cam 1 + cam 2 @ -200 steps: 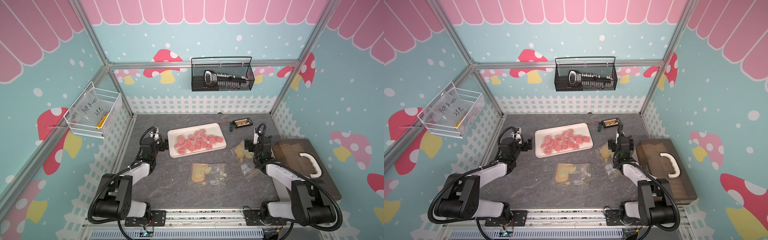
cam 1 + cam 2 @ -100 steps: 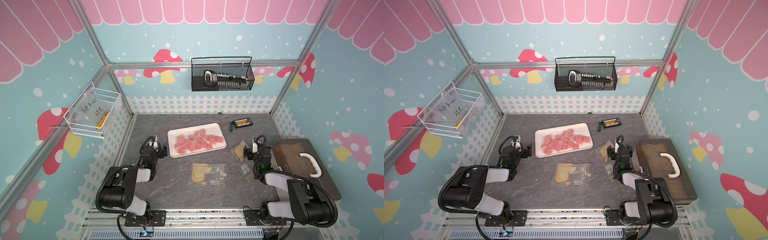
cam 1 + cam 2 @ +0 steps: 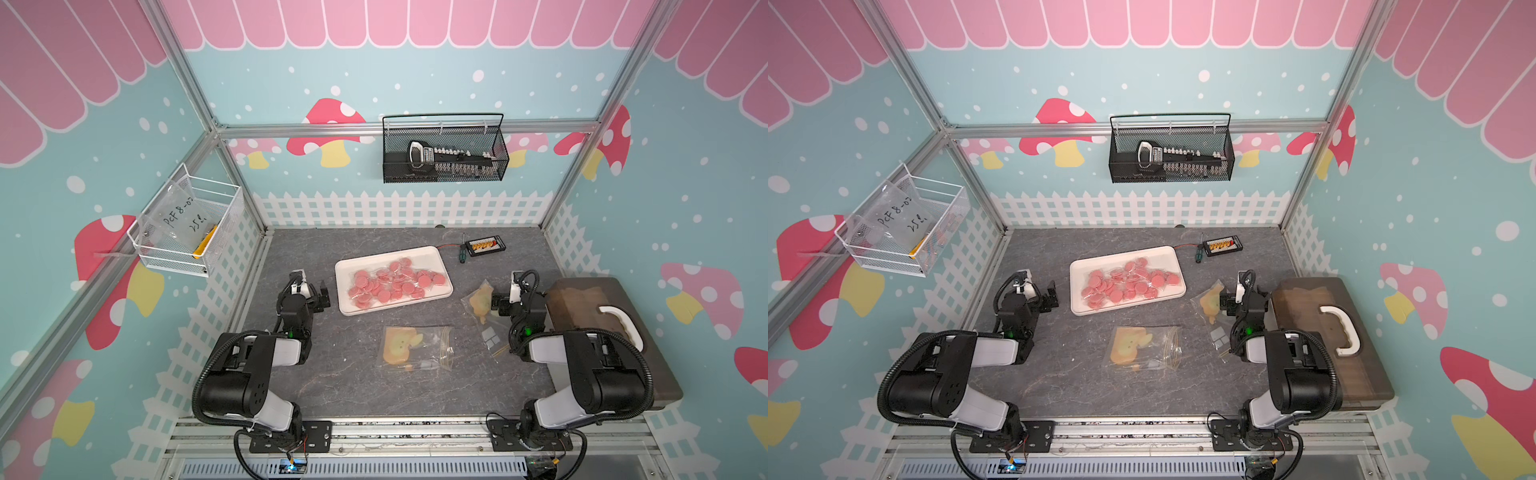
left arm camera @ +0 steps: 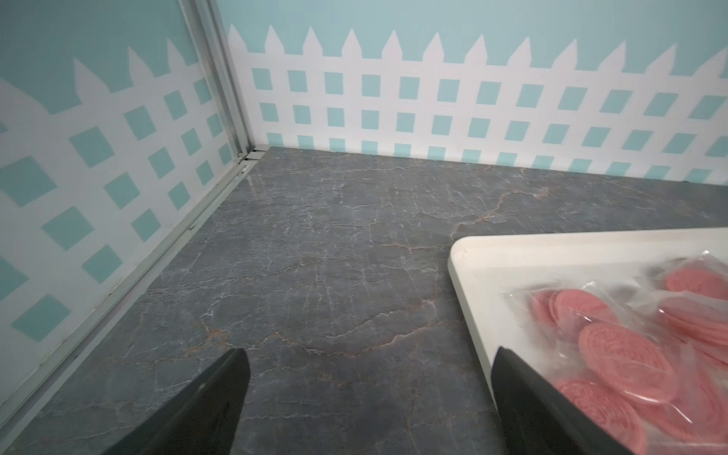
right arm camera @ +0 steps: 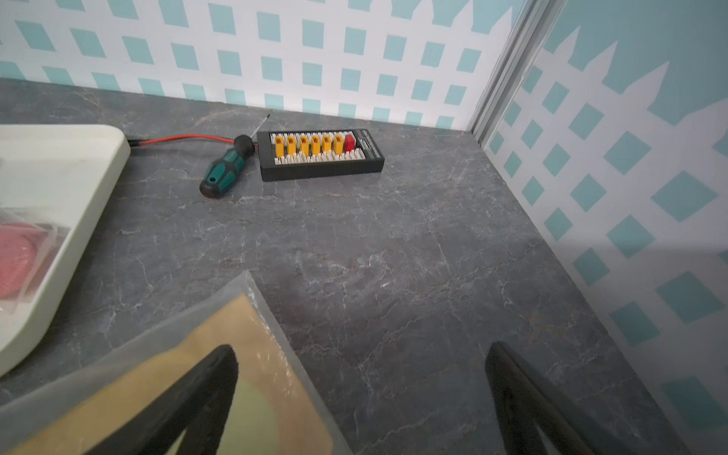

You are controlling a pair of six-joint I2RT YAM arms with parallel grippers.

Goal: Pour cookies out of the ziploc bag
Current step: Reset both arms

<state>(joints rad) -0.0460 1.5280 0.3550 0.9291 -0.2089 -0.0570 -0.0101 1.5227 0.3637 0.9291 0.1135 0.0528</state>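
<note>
The cookies point(image 3: 392, 282) are being held in a loose heap on the white tray point(image 3: 386, 252) toward the back of the table, many of them being covered by clear wrapping. A clear zip bag point(image 3: 415, 347) is being seen flat on the table in front of the tray and apart from it, a yellowish flat piece being enclosed inside. A second clear bag point(image 3: 480, 301) with a similar yellowish piece is being overhung by one finger of the right gripper point(image 5: 361, 346), whose jaws are being held wide with nothing between them. The left gripper point(image 4: 369, 350) is being held just beside a tray corner, its jaws likewise spread wide and empty. A dark tool is being carried in the black mesh basket point(image 3: 494, 166) on the back wall. A handwritten clear pouch point(image 3: 183, 216) is being carried in the white wire basket point(image 3: 224, 232) on the side wall.
</note>
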